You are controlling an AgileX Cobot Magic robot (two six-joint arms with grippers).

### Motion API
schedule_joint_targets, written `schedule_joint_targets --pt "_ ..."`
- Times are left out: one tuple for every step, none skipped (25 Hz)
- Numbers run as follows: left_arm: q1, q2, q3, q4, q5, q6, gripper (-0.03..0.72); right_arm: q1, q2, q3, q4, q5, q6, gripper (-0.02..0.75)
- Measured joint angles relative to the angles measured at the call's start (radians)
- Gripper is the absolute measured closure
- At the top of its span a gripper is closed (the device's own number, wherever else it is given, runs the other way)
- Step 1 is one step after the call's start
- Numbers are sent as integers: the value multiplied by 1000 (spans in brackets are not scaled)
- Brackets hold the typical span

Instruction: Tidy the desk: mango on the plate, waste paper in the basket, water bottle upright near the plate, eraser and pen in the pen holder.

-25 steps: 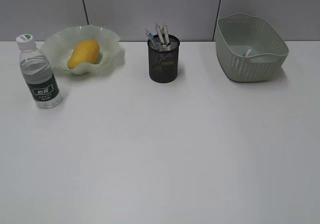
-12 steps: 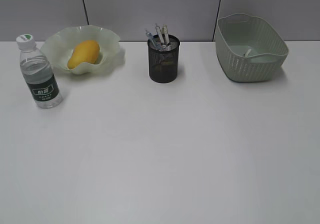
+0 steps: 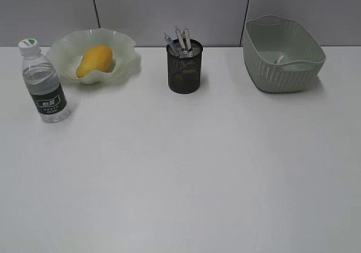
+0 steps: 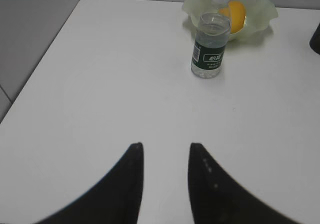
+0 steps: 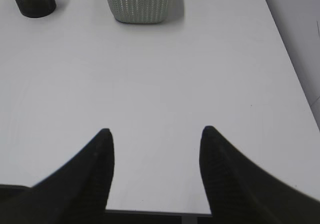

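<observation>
White desk (image 3: 180, 168) all over, plain. Mango (image 3: 94, 60) is yellow-orange, sitting in a pale green see-through plate (image 3: 127, 61). Water bottle (image 3: 45, 83) is clear with a white cap and a dark green label with white print. Pen holder (image 3: 184, 69) is black wire mesh. Basket (image 3: 282, 66) is pale green with a woven-look pattern. Both the left gripper (image 4: 165, 159) and right gripper (image 5: 156, 144) have black fingers.

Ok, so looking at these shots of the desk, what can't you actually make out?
- Eraser: not discernible; the pen holder has dark mesh that hides its contents below the pens, exterior view.
- Waste paper: only a pale scrap shows in the basket; its front wall hides the rest.
- Pen holder, left wrist view: cut off by the right edge.
- Basket interior, right wrist view: cropped by the top edge.
</observation>
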Motion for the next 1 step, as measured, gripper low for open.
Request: schedule_joint_targets --pt "0 0 0 0 0 0 449 0 0 0 0 0 0 296"
